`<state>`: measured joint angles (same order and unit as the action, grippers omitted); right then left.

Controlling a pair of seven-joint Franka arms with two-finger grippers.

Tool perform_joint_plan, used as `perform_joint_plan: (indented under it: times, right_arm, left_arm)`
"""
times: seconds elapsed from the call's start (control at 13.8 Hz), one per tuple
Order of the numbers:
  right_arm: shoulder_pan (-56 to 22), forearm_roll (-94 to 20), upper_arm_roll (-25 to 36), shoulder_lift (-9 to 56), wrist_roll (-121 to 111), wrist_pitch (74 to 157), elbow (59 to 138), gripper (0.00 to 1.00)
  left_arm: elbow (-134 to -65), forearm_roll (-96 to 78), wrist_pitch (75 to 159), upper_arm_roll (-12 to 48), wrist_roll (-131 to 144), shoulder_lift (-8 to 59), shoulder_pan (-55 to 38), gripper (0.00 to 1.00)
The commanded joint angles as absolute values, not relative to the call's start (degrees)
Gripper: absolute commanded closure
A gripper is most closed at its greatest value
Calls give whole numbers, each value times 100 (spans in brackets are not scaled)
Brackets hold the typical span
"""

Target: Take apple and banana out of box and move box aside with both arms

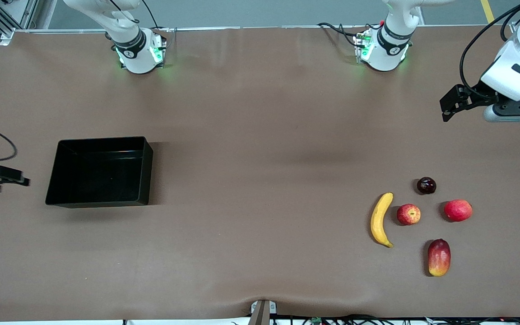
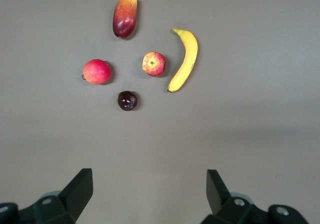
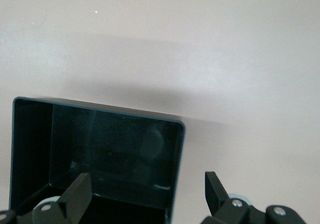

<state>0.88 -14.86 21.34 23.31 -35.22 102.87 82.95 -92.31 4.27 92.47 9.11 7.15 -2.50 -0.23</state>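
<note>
You have no readable writing on the fruits or the box. The box [image 1: 101, 171] sits flat toward the right arm's end of the table, its long sides running along the table's length, its glossy inside bare. A wide stretch of bare brown table [image 1: 260, 189] lies between it and the fruits.

The banana [image 1: 381, 220] lies toward the left arm's end, its long axis running nearer-to-farther from the front camera, its curve bowing away from the apple [image 1: 408, 214] just beside it; the two are apart. Around them lie a dark round fruit [image 1: 426, 185], a plain red fruit [image 1: 457, 210] and a mango [image 1: 438, 257], all separate.

Your left gripper [image 1: 450, 104] hangs over bare table at the left arm's end, fingers spread wide, holding nothing. Your right gripper [image 1: 9, 177] hangs at the table's edge beside the box, fingers wide in its wrist view [image 3: 145, 196], also holding nothing.
</note>
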Motion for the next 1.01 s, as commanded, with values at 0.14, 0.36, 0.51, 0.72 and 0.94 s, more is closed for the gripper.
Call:
perform_joint_plan:
  times: [0.14,0.36,0.51,0.72,0.94]
  right_arm:
    - [114,-1178,1977,1505,-2528,8890,7954,0]
    - [-78,-1003,1951,986,-998,8123,7963,0]
    - [-255,-547,1664,591,-40,7824,8041,0]
    - [-88,-133,784,-174,781,7787,8586,0]
    - [-79,-79,756,-543,694,7778,8893,0]
  left_arm:
    - [-9352,88,9193,835,624,-325,9,0]
    - [-9334,88,9185,835,642,-299,9,0]
    - [-9299,123,9176,835,650,-316,9,0]
    - [-9203,167,8948,826,606,-360,78,0]
    - [-9027,167,8921,826,405,-334,123,0]
